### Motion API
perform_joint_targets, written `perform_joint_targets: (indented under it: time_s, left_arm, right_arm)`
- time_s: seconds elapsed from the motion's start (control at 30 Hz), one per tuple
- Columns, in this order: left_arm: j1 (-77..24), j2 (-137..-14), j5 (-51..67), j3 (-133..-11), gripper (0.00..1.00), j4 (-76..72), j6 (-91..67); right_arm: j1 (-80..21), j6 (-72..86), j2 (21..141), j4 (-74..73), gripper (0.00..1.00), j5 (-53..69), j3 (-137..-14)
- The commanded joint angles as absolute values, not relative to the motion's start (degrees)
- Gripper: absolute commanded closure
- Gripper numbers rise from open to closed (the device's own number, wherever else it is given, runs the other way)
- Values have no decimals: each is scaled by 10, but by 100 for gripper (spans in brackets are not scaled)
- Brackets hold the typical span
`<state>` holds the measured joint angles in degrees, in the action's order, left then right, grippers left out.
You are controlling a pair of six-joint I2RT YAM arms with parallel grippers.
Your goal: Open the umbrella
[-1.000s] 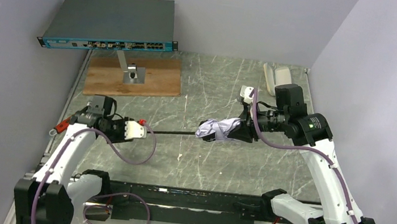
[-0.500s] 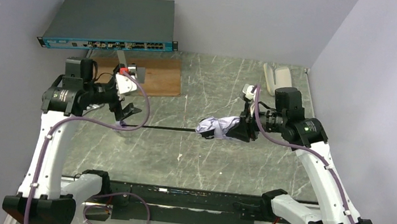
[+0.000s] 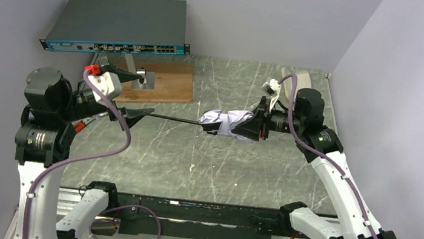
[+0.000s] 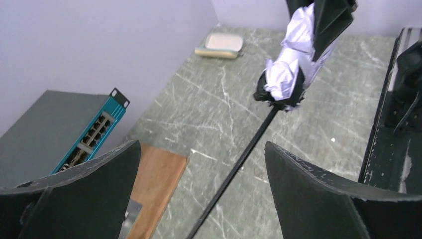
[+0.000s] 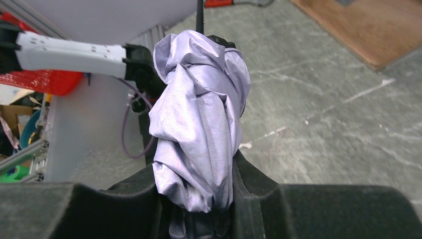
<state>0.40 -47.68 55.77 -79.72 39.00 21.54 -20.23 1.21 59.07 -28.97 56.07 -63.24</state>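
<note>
The umbrella hangs level above the table. Its silvery-white canopy (image 3: 221,121) is a crumpled bundle with black folds, and the thin black shaft (image 3: 176,119) points left. My right gripper (image 3: 256,125) is shut on the right end of the bundle; in the right wrist view the cloth (image 5: 199,124) is pinched between both fingers (image 5: 259,189). My left gripper (image 3: 142,94) is raised and stands wide open around the shaft's left end without touching it. In the left wrist view the shaft (image 4: 239,167) runs through the gap of the left gripper (image 4: 201,147) toward the canopy (image 4: 291,74).
A grey network switch (image 3: 117,22) sits at the back left on the wall side. A wooden board (image 3: 165,86) with a small metal stand (image 3: 141,78) lies just beyond my left gripper. A white oblong object (image 3: 300,80) rests at the back right corner.
My left gripper has opened off the shaft's end while the left arm rose. The right gripper has lifted the bundle and carried it slightly left.
</note>
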Motion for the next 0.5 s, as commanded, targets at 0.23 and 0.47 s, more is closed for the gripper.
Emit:
perform_joint_targets:
  time_s: [0.23,0.47]
  left_arm:
    - [4,-445,630,-849,0,347,90]
    - [4,-464,638,-808,2,232,-86]
  right_arm:
    - [-183,155,569,-20,100,484,-719]
    - [-154,326,561,103,100,364,-705]
